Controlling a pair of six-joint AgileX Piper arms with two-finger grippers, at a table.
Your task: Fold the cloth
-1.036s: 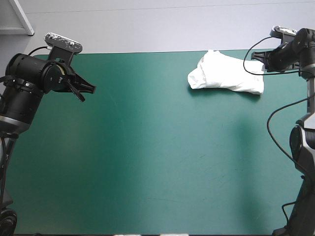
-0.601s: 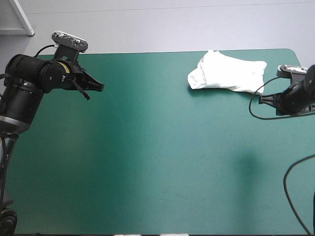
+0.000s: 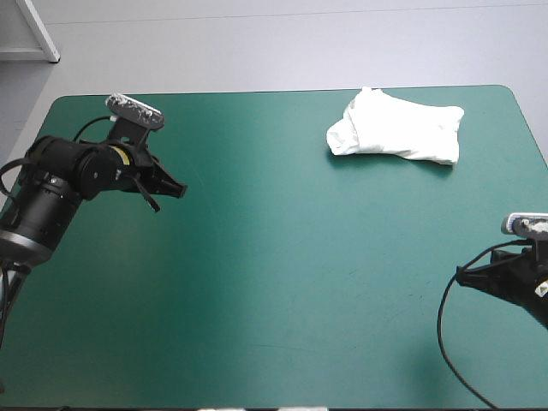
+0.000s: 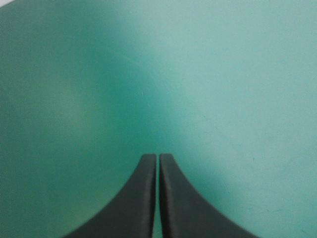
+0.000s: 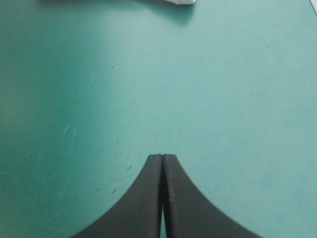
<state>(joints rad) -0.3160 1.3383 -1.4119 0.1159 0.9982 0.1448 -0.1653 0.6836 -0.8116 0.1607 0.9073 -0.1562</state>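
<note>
Left gripper (image 3: 178, 190) and right gripper (image 3: 463, 276) are both closed and empty. In each wrist view the black fingers meet in one pointed arch (left gripper (image 4: 158, 157), right gripper (image 5: 162, 157)) over bare teal-green cover.

The T-shirt (image 3: 396, 128) lies as a compact white bundle on the desk (image 3: 282, 257), in the far right quarter, close to the far edge. Its long axis runs roughly parallel to that edge, from left to right.

The right gripper hangs at the near right side of the desk, so the T-shirt lies toward the far edge from it, well apart. The right wrist view shows only a white sliver (image 5: 168, 1) far beyond the fingertips.

The left gripper is over the left side, and the bundle lies across the desk to its right. By judgement, the right arm is the nearer one.
</note>
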